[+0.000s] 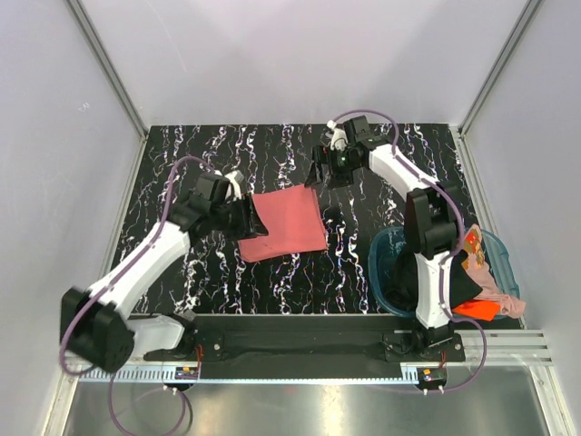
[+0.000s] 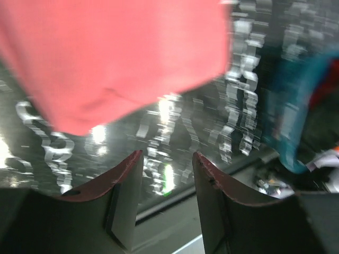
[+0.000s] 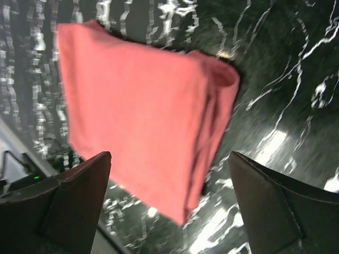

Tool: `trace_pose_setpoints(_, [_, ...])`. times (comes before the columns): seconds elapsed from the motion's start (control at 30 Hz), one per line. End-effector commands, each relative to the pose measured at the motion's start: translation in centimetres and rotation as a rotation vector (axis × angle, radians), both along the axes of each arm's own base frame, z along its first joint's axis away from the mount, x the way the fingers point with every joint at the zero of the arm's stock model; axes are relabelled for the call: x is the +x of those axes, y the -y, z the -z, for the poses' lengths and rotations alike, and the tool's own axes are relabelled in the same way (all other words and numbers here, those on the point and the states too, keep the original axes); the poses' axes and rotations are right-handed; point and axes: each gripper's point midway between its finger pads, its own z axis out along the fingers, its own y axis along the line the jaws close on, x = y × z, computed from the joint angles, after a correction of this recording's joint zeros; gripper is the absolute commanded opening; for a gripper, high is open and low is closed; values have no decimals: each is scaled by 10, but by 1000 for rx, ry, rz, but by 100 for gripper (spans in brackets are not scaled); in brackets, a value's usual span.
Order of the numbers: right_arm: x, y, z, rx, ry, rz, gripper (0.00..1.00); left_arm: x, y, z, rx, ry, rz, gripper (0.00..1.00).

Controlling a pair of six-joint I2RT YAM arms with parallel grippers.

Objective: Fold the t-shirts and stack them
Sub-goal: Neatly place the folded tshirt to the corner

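- At mid-tabletop (image 1: 218,150), the salmon-red t-shirt (image 1: 286,222) lies flat, folded into a rough rectangle. The right wrist view shows stacked layers along one edge.
- Left hand (image 1: 240,216) sits at the shirt's left edge. Its fingers are apart with nothing between them, and the cloth lies just beyond the tips.
- Right hand (image 1: 320,173) stands just off the shirt's far right corner, fingers wide apart and holding nothing.
- Other t-shirts, among them an orange one (image 1: 477,309) and a pale pink one (image 1: 497,283), sit in and over the teal basket (image 1: 377,263) at near right. The right arm partly hides them.
- Risk, as judged: a pinch at the left edge that catches only the top layer would peel the fold open. A finger dragging across the cloth would skew the rectangle.
- Risk, as judged: to reach the basket, the right arm must bend back close to its own base. Fabric draped over the rim could snag and pull the basket along.
- Room: bare tabletop lies far and left of the folded shirt. The near right is crowded by the basket. The shirt's near edge lies apart from the tabletop's near edge.
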Motion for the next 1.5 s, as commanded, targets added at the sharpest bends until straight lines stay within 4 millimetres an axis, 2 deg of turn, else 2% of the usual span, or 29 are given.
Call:
trace_pose_setpoints(0.0, [14, 3, 34, -50, 26, -51, 100, -22, -9, -27, 9, 35, -48, 47])
trace_pose_setpoints(0.03, [18, 1, 36, -34, 37, -60, 100, -29, -13, -24, 0, 25, -68, 48])
trace_pose_setpoints(0.07, [24, -2, 41, -32, 49, -65, 100, -37, -17, -32, -14, 46, -78, 48])
trace_pose_setpoints(0.23, [28, -5, 56, -34, 59, -127, 98, -61, -36, -37, 10, 56, -117, 50])
trace_pose_setpoints(0.4, [22, -14, 72, 22, -15, -139, 92, -69, -46, -45, 25, 77, -143, 51])
trace_pose_setpoints(0.57, [6, -20, 91, 47, -95, -125, 86, -73, -49, -47, 31, 71, -145, 54])
trace_pose_setpoints(0.73, [-6, -32, 100, 80, -154, -131, 79, -72, -46, -44, 17, 65, -143, 55])
trace_pose_setpoints(0.87, [-7, -41, 105, 80, -178, -129, 70, -71, -44, -43, 14, 58, -140, 56])
trace_pose_setpoints(0.9, [-6, -41, 106, 78, -181, -123, 67, -72, -44, -43, 15, 54, -138, 56])
trace_pose_setpoints(0.93, [-4, -42, 106, 80, -178, -121, 54, -73, -44, -41, 18, 48, -139, 56])
trace_pose_setpoints(1.0, [1, -40, 107, 59, -171, -102, 40, -72, -45, -40, 19, 45, -142, 56])
trace_pose_setpoints(1.03, [5, -40, 104, 50, -160, -95, 27, -74, -45, -39, 21, 41, -142, 57])
trace_pose_setpoints(1.07, [8, -38, 103, 39, -150, -89, 19, -74, -45, -39, 23, 38, -142, 57])
trace_pose_setpoints(1.13, [18, -31, 98, -24, -122, -57, 0, -76, -47, -37, 29, 30, -142, 57])
trace_pose_setpoints(1.17, [25, -25, 95, -60, -95, -43, 0, -77, -47, -36, 31, 25, -144, 57])
trace_pose_setpoints(1.2, [37, -9, 96, -149, -57, 8, 0, -77, -48, -36, 34, 22, -143, 57])
trace_pose_setpoints(1.27, [52, 11, 78, -242, 7, 40, 0, -81, -50, -32, 49, 5, -144, 57])
trace_pose_setpoints(1.33, [69, 44, 60, -357, 57, 97, 0, -84, -52, -27, 61, -15, -143, 57])
trace_pose_setpoints(1.47, [88, 97, 41, -478, 105, 79, 0, -95, -54, -14, 76, -66, -127, 57])
